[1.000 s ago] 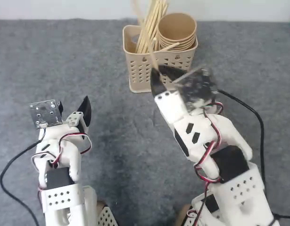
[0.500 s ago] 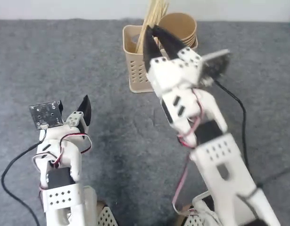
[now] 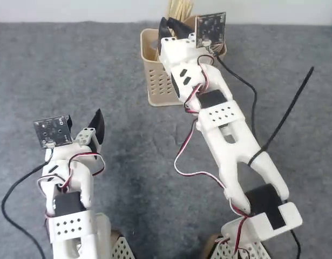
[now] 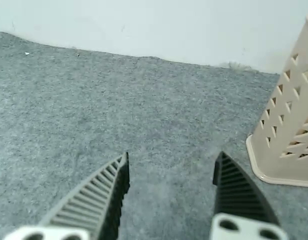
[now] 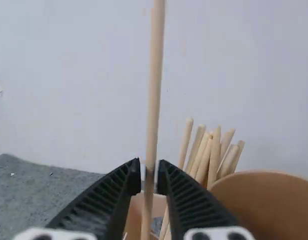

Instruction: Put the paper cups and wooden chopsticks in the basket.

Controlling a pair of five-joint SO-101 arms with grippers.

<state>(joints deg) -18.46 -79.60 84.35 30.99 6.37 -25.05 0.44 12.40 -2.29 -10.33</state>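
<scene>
While the chopstick [image 5: 155, 75] stands upright in the basket [image 3: 157, 81] at the tabletop's [image 3: 74, 65] far edge, let go by the right pincer [image 5: 147, 172], I'd draw the pincer away from the bundled chopsticks [image 5: 214, 150] & cups [image 5: 264, 205] w/o tilting. Left pincer [image 4: 171, 167] gapes apart, near-left.

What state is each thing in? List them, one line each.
Left tool: open, empty.
Right tool: slightly open and opening, around the released chopstick, above the basket.
Released chopstick: upright in the basket.
Basket: upright.
Other chopsticks: standing in the basket.
Paper cups: in the basket.
</scene>
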